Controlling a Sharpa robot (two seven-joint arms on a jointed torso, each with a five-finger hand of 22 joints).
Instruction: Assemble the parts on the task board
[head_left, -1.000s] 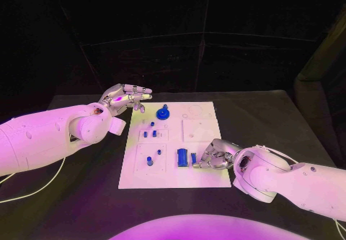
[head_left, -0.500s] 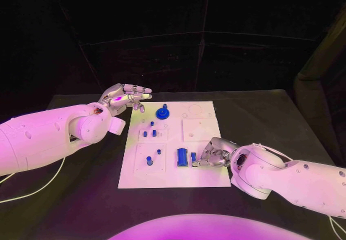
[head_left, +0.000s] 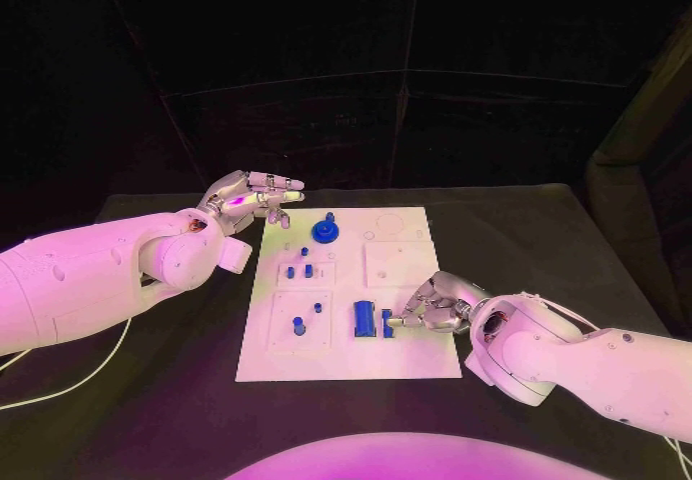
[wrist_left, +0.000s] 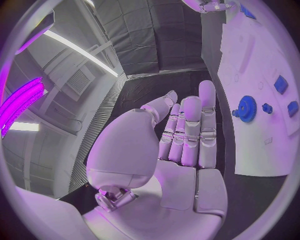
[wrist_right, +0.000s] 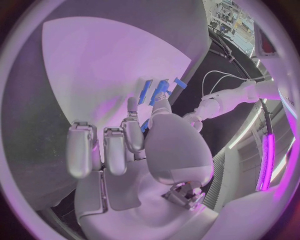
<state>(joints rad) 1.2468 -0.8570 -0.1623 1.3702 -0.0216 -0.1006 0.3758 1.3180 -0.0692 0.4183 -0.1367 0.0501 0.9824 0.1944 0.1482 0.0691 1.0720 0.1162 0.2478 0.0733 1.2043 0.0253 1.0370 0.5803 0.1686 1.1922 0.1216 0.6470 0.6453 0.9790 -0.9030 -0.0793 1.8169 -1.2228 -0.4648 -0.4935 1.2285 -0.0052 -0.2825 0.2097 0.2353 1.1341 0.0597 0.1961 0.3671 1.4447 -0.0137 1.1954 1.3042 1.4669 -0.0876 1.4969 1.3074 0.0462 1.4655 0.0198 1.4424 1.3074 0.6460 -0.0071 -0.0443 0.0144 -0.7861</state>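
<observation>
**Right hand on upright blue piece at board's near right; left hand idle**

Task board (head_left: 411, 345) lies flat mid-table, long side running away from the robot. Right hand (head_left: 428, 307) sits over the board's near right part, fingers curled in, thumb and a fingertip on a narrow upright blue part (head_left: 387, 323). Looks like a pinch; the right wrist view shows the thumb (wrist_right: 164, 107) reaching to the blue pieces (wrist_right: 156, 91), but contact is partly hidden. Just beside it, toward the left arm, stands a wider blue block (head_left: 364, 318).

Left hand (head_left: 248, 196) hovers off the board's far left corner, fingers apart, holding nothing; the left wrist view shows the fingers (wrist_left: 187, 131) extended and empty.

Also on the board: blue gear (head_left: 326, 232) near the far end, 2 small blue pegs (head_left: 299, 270) mid-board, 2 blue pegs (head_left: 299, 324) in the near left plate.
</observation>
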